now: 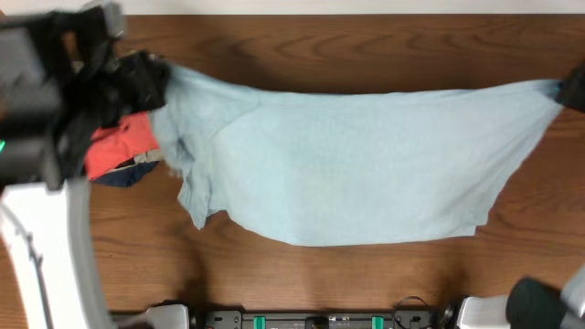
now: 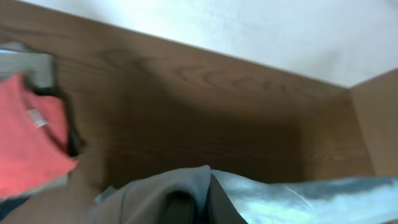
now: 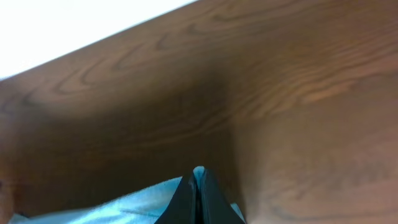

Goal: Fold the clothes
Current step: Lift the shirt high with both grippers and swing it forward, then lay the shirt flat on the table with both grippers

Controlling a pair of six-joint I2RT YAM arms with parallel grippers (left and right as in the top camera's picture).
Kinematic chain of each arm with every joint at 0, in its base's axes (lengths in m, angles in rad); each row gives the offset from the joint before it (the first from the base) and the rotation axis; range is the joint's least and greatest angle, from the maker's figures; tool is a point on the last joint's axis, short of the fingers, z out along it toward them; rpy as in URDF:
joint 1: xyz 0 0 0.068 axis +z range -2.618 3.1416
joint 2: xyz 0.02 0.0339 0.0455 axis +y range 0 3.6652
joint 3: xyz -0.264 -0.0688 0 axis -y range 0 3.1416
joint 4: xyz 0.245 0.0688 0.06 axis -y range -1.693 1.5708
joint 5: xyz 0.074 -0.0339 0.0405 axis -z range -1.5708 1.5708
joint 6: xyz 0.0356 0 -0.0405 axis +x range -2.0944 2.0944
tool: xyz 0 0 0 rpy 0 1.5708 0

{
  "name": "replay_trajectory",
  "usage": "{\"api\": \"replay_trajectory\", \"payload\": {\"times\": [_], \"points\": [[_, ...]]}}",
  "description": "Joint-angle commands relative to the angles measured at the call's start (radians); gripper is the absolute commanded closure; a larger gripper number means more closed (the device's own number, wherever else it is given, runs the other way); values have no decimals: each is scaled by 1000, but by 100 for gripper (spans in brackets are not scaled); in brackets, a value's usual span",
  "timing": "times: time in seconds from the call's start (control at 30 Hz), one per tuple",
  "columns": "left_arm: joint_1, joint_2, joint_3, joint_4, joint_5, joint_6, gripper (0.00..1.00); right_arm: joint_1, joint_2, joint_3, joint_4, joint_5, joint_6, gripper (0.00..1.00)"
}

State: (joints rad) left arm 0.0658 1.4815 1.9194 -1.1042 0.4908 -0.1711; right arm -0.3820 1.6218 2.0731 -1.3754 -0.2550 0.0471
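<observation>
The pale light-blue clothes (image 1: 356,160) hang stretched across the table between my two grippers, the lower edge sagging toward the front. My left gripper (image 1: 154,80) is shut on the garment's upper left corner; in the left wrist view the cloth (image 2: 161,186) drapes over the pinched fingers (image 2: 180,208). At the far right edge my right gripper (image 1: 569,89) is shut on the upper right corner. In the right wrist view a small tuft of blue cloth (image 3: 198,172) pokes out between the shut dark fingers (image 3: 211,202).
A red-orange garment (image 1: 123,142) lies on a dark navy one (image 1: 128,174) at the left, just under the left arm; the red-orange garment (image 2: 28,140) also shows in the left wrist view. The brown wooden table (image 1: 366,46) ends at a white wall (image 2: 249,31) behind.
</observation>
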Motion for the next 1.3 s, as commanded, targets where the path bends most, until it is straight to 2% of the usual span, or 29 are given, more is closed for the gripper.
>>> {"api": "replay_trajectory", "payload": {"times": [0.0, 0.1, 0.2, 0.37, 0.5, 0.6, 0.7, 0.77, 0.87, 1.07, 1.2, 1.27], "points": [[-35, 105, 5, 62, 21, 64, 94, 32, 82, 3, 74, -15, -27, 99], [-46, 201, 5, 221, 14, 66, 94, 39, 160, 3, 252, -15, -23, 99], [-40, 263, 6, 452, 13, 60, 94, 40, 190, 3, 457, -14, 62, 99], [-25, 269, 41, 805, -89, -109, 94, 14, 154, 42, 800, -14, 227, 99], [-15, 269, 172, 887, -123, -148, 94, -34, 116, 127, 905, -2, 261, 99], [-15, 269, 280, 880, -141, -130, 94, -76, 98, 180, 890, 21, 266, 99], [-16, 267, 344, 780, -122, -126, 94, -100, 85, 187, 798, 23, 250, 99], [-17, 264, 349, 644, -64, -126, 94, -104, 90, 183, 698, 33, 224, 99], [-21, 270, 341, 378, -23, -106, 94, -102, 109, 167, 519, 79, 168, 99], [-60, 307, 257, -145, -24, 26, 94, -101, 170, 66, 190, 251, 86, 99], [-95, 329, 124, -330, -32, 121, 94, -104, 189, -90, 80, 293, 86, 99], [-108, 329, 29, -367, -31, 135, 94, -106, 191, -192, 69, 293, 86, 99]]}}
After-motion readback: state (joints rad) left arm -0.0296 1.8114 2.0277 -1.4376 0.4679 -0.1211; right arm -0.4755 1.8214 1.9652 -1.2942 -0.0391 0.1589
